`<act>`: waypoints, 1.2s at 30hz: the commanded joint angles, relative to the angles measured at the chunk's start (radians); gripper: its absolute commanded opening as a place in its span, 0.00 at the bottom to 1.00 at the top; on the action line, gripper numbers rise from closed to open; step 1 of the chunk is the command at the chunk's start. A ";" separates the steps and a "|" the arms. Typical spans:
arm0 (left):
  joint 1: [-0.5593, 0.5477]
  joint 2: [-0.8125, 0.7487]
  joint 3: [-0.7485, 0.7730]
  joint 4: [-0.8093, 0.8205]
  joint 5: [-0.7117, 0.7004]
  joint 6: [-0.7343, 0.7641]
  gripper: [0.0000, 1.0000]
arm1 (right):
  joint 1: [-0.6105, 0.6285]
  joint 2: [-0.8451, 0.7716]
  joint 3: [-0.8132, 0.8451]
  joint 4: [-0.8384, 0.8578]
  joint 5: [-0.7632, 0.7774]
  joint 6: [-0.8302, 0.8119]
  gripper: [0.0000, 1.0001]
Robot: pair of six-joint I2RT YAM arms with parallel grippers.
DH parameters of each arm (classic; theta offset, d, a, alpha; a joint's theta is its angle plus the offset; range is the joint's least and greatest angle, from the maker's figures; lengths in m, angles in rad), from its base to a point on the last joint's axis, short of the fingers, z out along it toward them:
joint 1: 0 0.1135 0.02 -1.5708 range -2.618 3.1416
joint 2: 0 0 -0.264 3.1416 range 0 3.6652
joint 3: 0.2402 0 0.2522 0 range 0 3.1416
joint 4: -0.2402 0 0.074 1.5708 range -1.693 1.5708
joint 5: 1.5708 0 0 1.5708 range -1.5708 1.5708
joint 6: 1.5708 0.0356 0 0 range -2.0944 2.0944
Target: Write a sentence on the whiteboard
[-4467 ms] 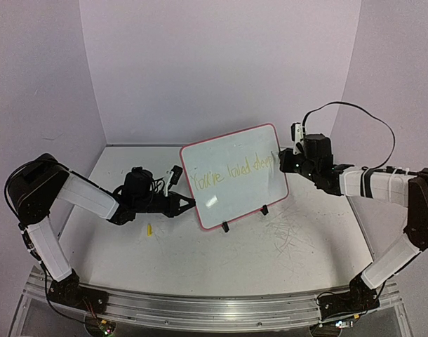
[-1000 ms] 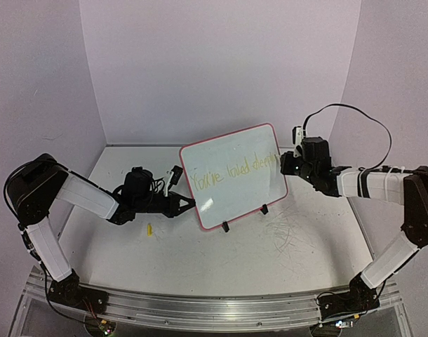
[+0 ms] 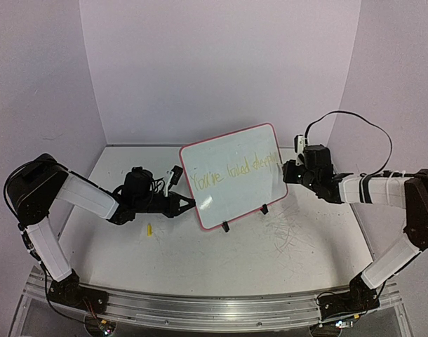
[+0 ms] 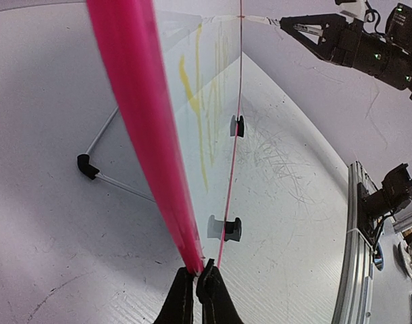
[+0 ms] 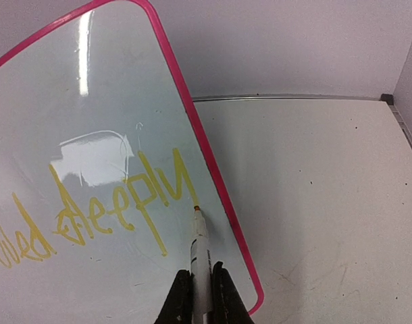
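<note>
Arms, two.
- Left arm: stretched low across the table; left gripper pinched tight on the lower left rim of the whiteboard.
- Right arm: reaching inward; right gripper clamped on a marker.

Whiteboard, one: propped mid-table, tilted.

Sentence, one yellow line; the marker tip sits just past its last letter, inside the right rim.

Yellow piece, one: on the table near the left gripper.

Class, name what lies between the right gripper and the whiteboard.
A white, yellow-tipped marker, clamped in the right gripper, tip at the whiteboard beside its pink rim; right wrist view.
</note>
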 commanded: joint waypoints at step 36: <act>0.006 -0.001 0.007 -0.129 -0.045 0.028 0.00 | -0.069 -0.111 0.029 -0.030 -0.130 0.043 0.00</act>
